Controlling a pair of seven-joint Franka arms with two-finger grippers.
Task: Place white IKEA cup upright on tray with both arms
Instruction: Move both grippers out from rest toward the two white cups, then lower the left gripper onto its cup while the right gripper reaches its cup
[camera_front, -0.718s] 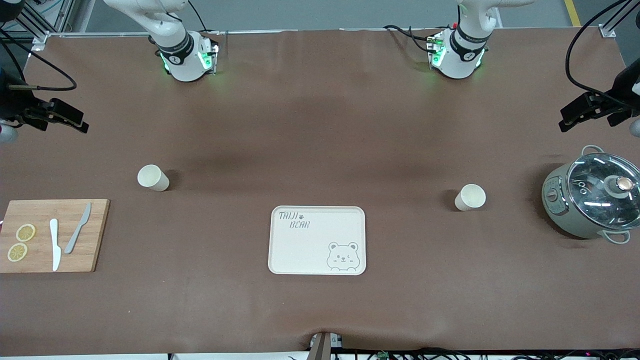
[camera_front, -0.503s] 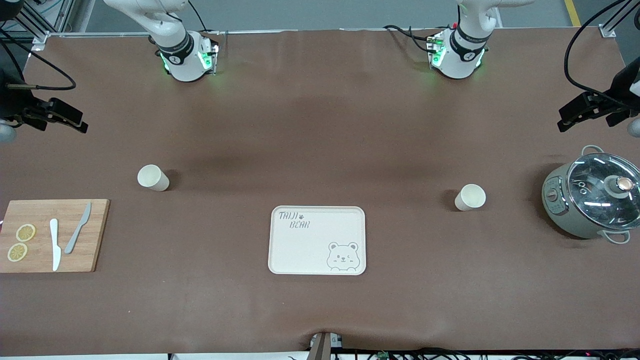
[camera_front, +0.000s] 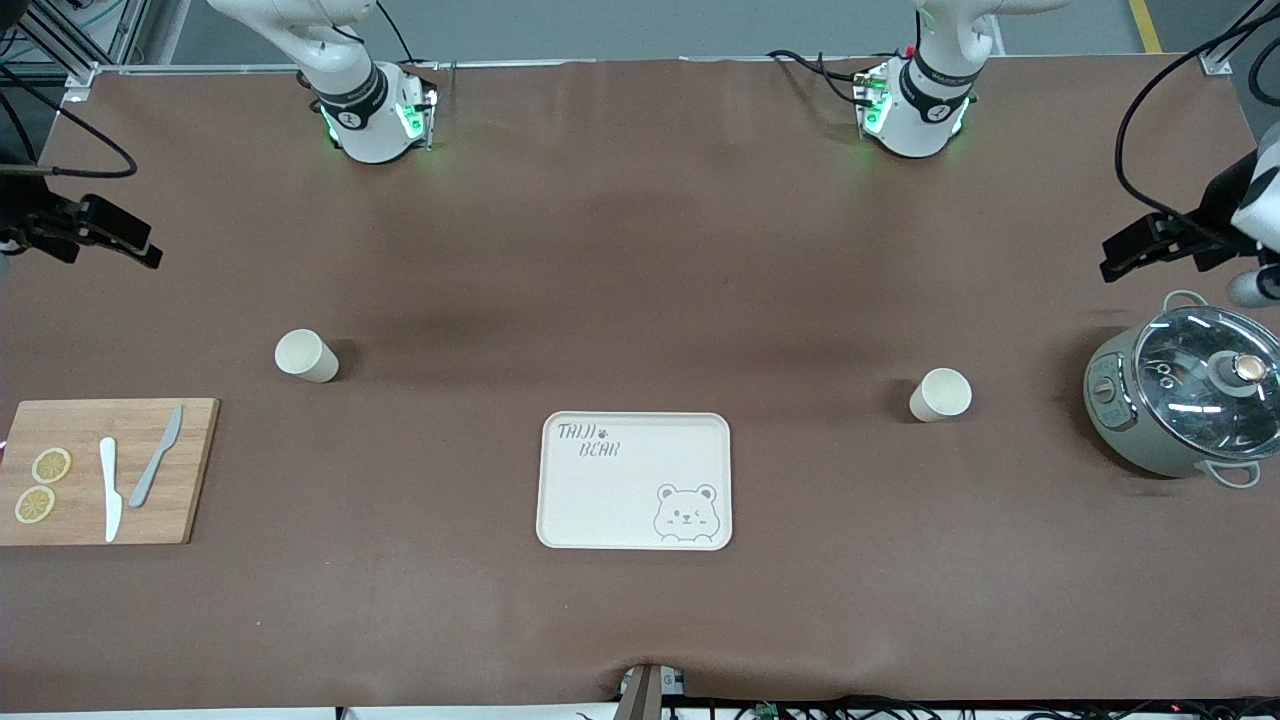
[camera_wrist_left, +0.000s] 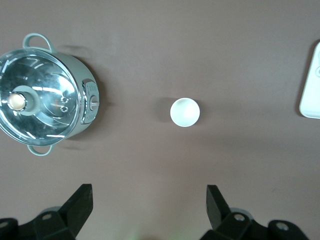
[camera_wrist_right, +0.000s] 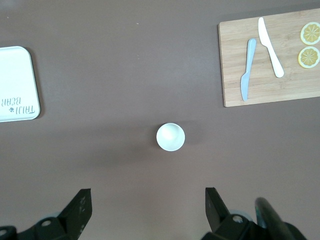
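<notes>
Two white cups stand upright with their mouths up on the brown table. One cup is toward the right arm's end and shows in the right wrist view. The other cup is toward the left arm's end and shows in the left wrist view. The cream bear tray lies between them, nearer the front camera, and holds nothing. My right gripper is open and empty high over its end of the table. My left gripper is open and empty above the table near the pot.
A grey-green pot with a glass lid stands at the left arm's end. A wooden cutting board with two knives and lemon slices lies at the right arm's end. The tray's edge shows in both wrist views.
The left gripper has shifted a little toward the table's middle. The right gripper has shifted a little toward its end of the table. Cups and tray have not moved.
</notes>
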